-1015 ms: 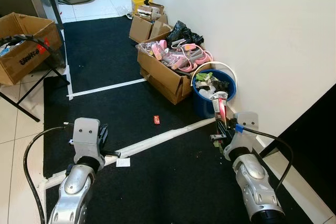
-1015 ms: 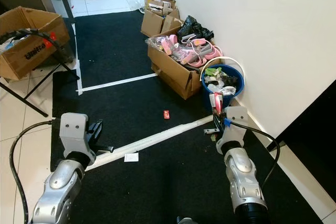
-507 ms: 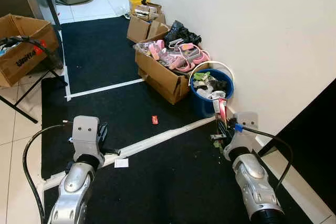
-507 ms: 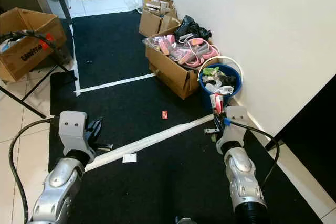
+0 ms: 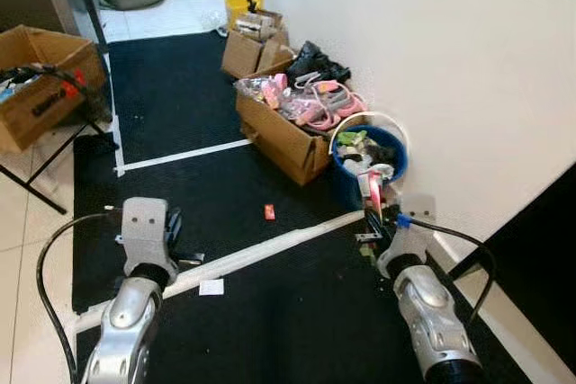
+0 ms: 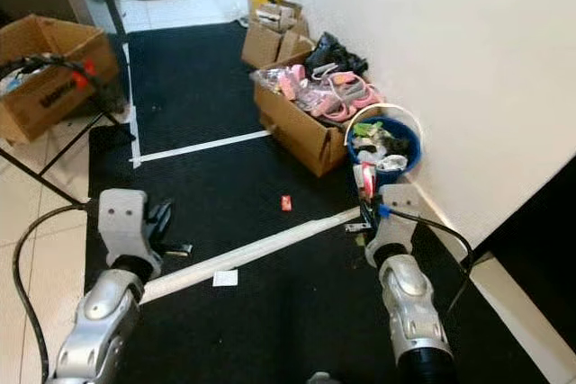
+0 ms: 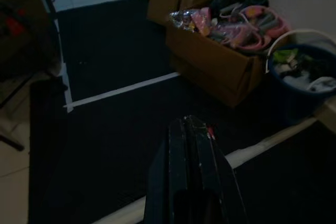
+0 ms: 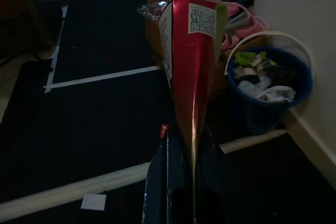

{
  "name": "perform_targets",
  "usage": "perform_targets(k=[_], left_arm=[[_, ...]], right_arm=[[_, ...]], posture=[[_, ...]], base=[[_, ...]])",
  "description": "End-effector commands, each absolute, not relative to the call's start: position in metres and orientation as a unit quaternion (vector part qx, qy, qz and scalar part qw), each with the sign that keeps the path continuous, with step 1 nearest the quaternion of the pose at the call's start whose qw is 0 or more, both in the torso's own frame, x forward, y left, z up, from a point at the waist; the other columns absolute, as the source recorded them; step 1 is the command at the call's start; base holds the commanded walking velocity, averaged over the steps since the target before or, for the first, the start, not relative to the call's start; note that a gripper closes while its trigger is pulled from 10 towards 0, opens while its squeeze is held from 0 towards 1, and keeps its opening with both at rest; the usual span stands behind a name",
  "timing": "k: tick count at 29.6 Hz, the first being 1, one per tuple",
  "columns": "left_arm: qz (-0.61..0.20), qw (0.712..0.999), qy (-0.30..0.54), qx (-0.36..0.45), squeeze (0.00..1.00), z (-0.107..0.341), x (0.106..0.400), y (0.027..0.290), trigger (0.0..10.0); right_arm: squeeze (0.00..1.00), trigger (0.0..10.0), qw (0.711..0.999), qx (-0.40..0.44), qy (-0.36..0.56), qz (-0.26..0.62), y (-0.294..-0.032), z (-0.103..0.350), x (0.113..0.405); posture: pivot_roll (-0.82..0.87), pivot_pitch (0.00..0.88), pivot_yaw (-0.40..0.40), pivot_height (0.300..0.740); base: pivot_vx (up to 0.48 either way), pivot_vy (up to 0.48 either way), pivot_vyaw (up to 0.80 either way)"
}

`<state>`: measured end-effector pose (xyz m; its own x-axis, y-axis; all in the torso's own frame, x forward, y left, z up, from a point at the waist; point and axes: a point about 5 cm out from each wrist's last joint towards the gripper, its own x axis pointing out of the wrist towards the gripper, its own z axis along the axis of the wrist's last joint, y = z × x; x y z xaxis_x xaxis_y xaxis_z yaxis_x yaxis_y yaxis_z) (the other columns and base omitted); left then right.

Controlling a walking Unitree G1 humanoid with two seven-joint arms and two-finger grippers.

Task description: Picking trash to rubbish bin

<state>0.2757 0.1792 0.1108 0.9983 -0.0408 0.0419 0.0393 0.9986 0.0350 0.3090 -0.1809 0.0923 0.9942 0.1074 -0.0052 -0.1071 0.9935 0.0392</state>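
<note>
Right tool [image 8: 184, 145] pinched shut on a red foil wrapper [image 8: 191, 51], gripped at its narrow lower end so the wide end stands clear above the fingers. Probably held high and forward like this so it can be let go straight over the rim. Blue rubbish bin [image 5: 369, 164] stands against the wall at the far right edge of the black mat [image 5: 180, 96], just ahead of the right tool, already heaped with paper and green scraps. Wrapper not yet over the opening; my judgement is the carry is nearly done, release remaining.

Left tool [image 7: 191, 140] held forward and low over the mat, fingers pressed together, nothing between them. Idle, likely for balance.

Head views give the layout: small red scrap [image 5: 269, 212] loose on the mat between the arms, white paper slip [image 5: 211, 287] beside the white tape strip [image 5: 270, 245], open cardboard box [image 5: 288, 132] of pink items touching the bin's left side.

Right wrist view adds what the head views cannot resolve: a QR-code label on the wrapper, its crease, and how squarely the fingers clamp it. Left wrist view is dim but confirms the left tool is empty.
</note>
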Motion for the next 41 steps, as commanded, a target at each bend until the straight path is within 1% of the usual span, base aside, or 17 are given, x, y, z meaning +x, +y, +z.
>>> perform_targets(k=[1, 16, 41], left_arm=[[-0.023, 0.999, -0.012, 0.024, 0.0, 0.1065, 0.2743, 0.1778, 10.0], [-0.031, 0.999, -0.014, 0.029, 0.0, 0.1069, 0.2759, 0.1744, 10.0], [-0.034, 0.999, -0.012, 0.037, 0.0, 0.1069, 0.2765, 0.1747, 10.0]], right_arm=[[0.0, 10.0, 0.999, 0.018, 0.013, 0.045, -0.1876, 0.0885, 0.3064], [0.0, 10.0, 0.999, 0.013, 0.023, 0.037, -0.1898, 0.0853, 0.3077], [0.0, 10.0, 0.999, 0.016, 0.036, 0.017, -0.1945, 0.0796, 0.3049]], posture=[[0.03, 0.136, -0.018, 0.74], [0.03, 0.113, -0.017, 0.74], [0.04, 0.123, -0.007, 0.74]], base=[[0.364, 0.0, 0.0], [0.371, 0.0, 0.0], [0.372, 0.0, 0.0]])
